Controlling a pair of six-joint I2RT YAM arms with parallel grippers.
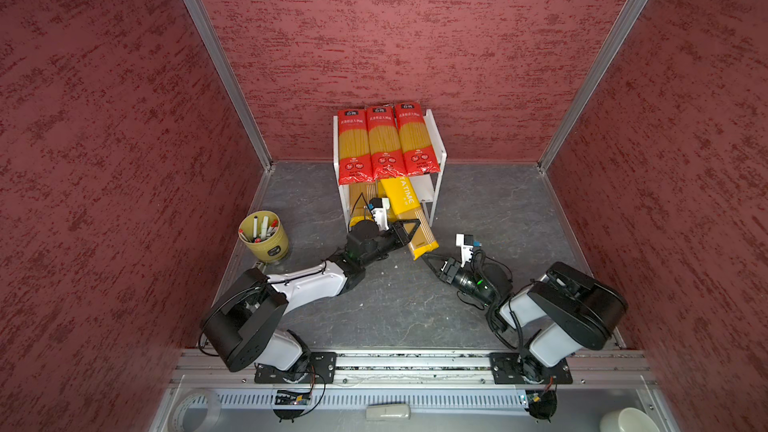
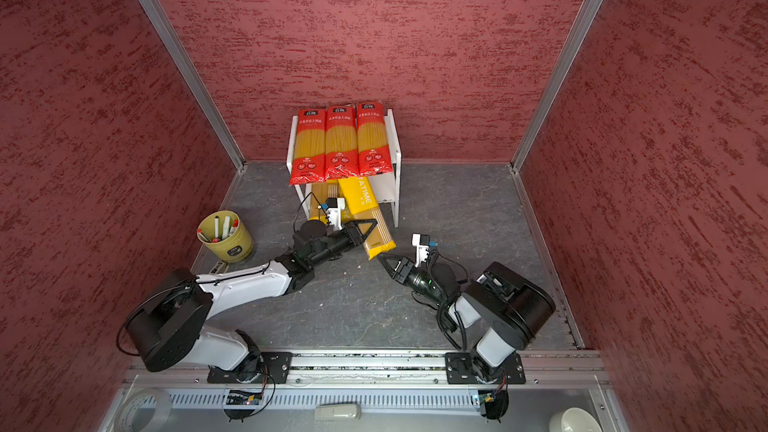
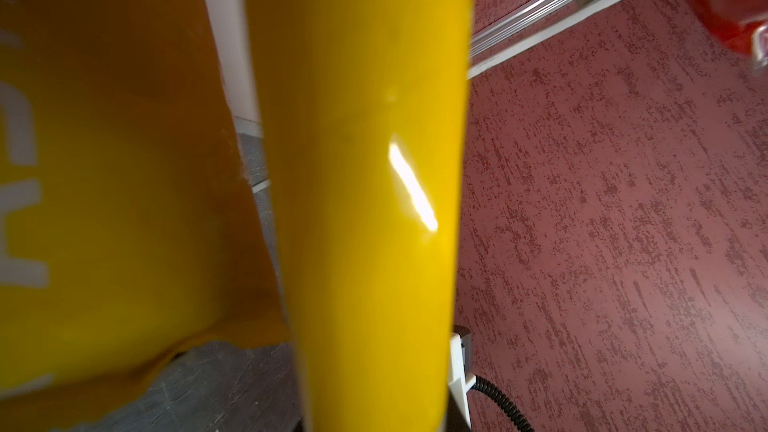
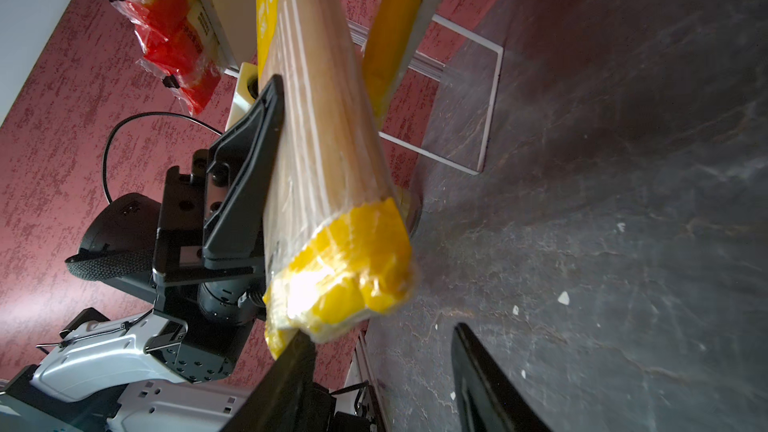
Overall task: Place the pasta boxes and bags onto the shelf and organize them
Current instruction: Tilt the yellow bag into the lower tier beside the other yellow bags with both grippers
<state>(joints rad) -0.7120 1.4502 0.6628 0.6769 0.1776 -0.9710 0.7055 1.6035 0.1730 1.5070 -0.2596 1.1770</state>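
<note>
On the grey bench, the white shelf stands beyond both sets of jaws and is more than half stocked. The left arm and right arm both reach towards its open front. Three red pasta packs lie side by side across the top board, their near ends overhanging the front edge; that tier looks finished.

The last yellow pasta pack is only partly home. The left jaws are clenched across its near half. Its far end is tucked into the lower tier beyond them, and its near end juts out askew over the bench. The right jaws stand released, with that near end just ahead of one tip; whether it touches cannot be told. At least one more yellow pack already lies in the lower tier, on the far side of the left jaws.

What appears left is to straighten the held pack, push it in and let go.
</note>
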